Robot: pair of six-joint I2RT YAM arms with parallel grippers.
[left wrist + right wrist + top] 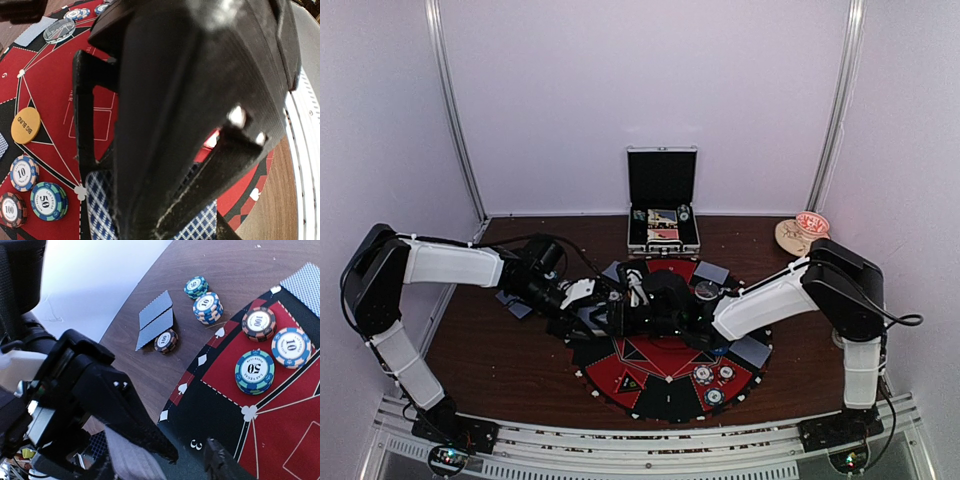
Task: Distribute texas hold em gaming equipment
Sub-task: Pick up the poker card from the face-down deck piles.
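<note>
While poised over the round poker mat (665, 402), found left gripper (605, 296) and right gripper (192, 460) close together at centre. Found left gripper clamped on blue-checked playing cards (100, 200). Found right gripper just beside those cards, jaws apart, mat visible between them. Noted 50 chip (254, 371), 100 chip (258, 323) and 10 chip (291, 346) on mat. Recorded two face-down cards (156, 320) and three chip stacks (208, 307) on wooden table (240, 265) beyond mat edge. Logged orange Big Blind disc (25, 125) on red part of mat.
</note>
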